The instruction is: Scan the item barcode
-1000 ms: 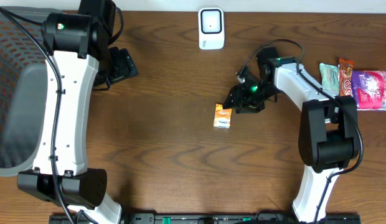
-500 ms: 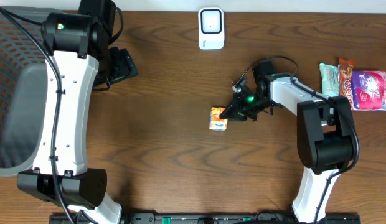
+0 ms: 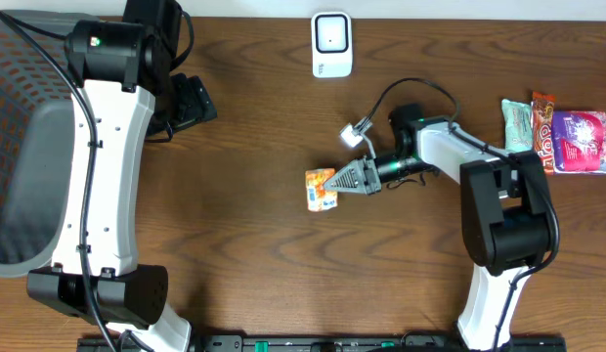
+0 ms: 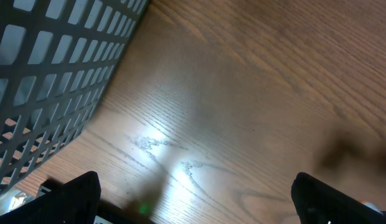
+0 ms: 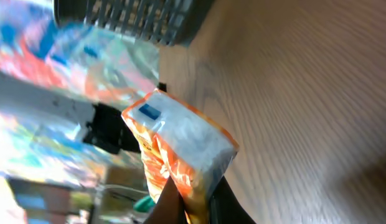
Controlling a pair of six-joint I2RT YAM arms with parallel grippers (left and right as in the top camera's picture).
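No legible text, print on orange packet (image 3: 322, 190) too blurred

Print on the orange packet (image 5: 187, 146) is too blurred to read.

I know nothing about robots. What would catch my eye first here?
The bright orange packet in the middle of the table, pinched in the right gripper. Next, the white scanner at the table's far edge, and colourful snacks lying at the right.
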